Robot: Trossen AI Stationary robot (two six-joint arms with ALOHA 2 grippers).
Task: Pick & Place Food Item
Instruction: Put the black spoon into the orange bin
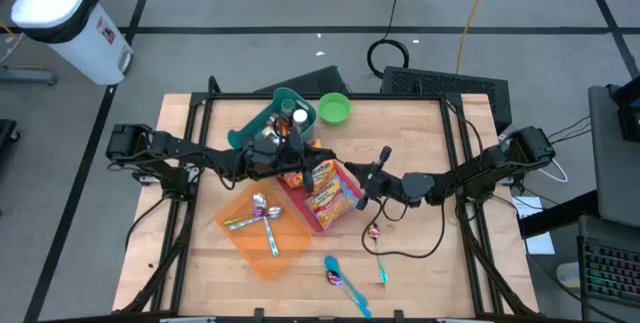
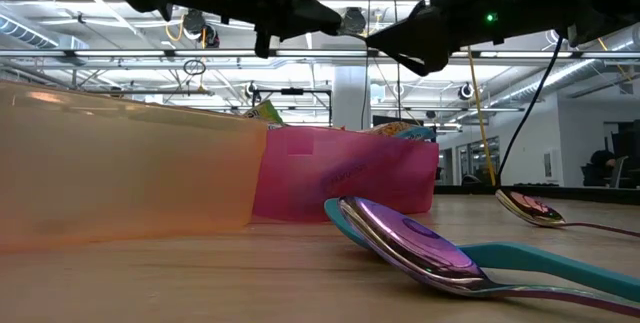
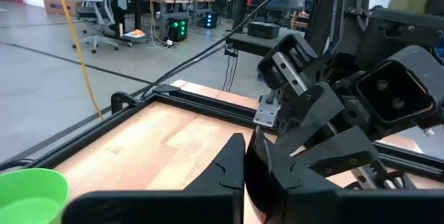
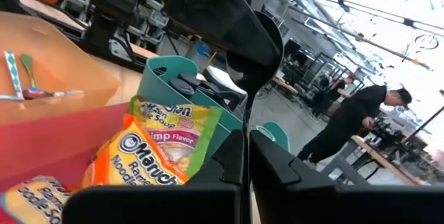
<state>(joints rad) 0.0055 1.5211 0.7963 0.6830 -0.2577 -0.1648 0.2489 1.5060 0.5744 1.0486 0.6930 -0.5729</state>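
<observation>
While both arms meet over the table's middle, the left gripper (image 1: 291,155) hangs above the far end of the red bin (image 1: 300,206), fingers pressed together, a dark spoon held between them. The right gripper (image 1: 372,178) sits just beside that bin, fingers also pressed together on the same spoon. Noodle packets (image 1: 331,189) lie in the red bin. An orange bin (image 1: 285,255) alongside holds spoons (image 1: 264,210). A green bowl (image 1: 334,109) stands near the table's far edge.

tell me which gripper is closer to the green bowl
Left. The left gripper hangs above the near end of the teal bin, a short way from the green bowl. The right gripper is farther off, beside the red bin's far edge.
</observation>
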